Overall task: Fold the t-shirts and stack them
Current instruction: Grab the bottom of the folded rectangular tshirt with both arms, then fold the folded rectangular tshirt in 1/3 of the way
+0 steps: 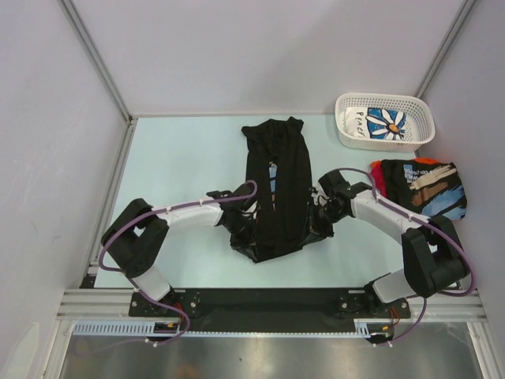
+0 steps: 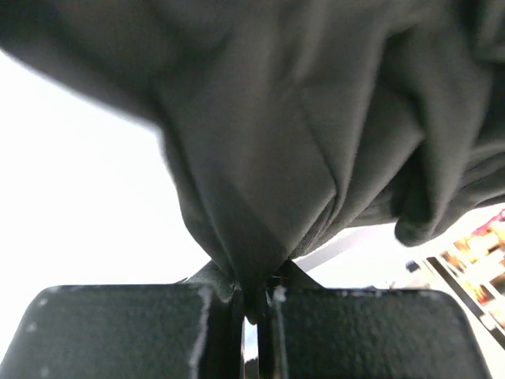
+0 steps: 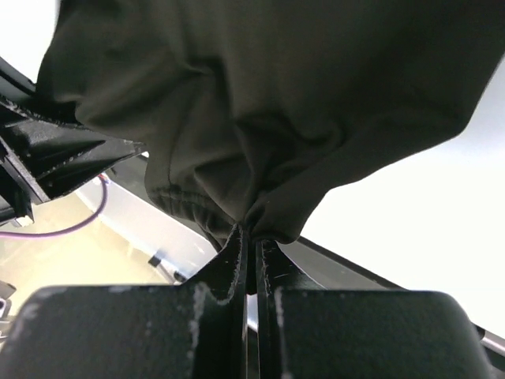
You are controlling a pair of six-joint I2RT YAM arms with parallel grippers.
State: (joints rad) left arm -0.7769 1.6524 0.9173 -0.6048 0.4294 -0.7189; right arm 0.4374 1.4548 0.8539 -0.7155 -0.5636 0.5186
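Black t-shirt [image 1: 276,185]: lies in the middle of the table [image 1: 173,166] as a long narrow strip, far end towards the back wall, near end gripped on both sides. Held on one side by the left pincer [image 2: 254,296], clamped shut on a gathered fold of the dark cloth with the fingers all but meeting. Held on the other side by the right pincer [image 3: 251,237], likewise closed hard on a bunched bit of hem, with only a sliver of gap.

Looks soft, limp and light. Hangs from both holds in deep creases and keeps no shape of its own. Probably sags in the middle between two holds and slips layer over layer when dragged. Not fragile; tolerates a firm pinch. Best taken at the outer edges or hem, through all layers at once and well apart, so as to stay taut and flat during a fold.

Elsewhere: folded printed t-shirt [image 1: 430,189] at the right edge of the table, lying on a red t-shirt [image 1: 378,171]; daisy-print t-shirt [image 1: 383,124] inside the basket [image 1: 384,97].
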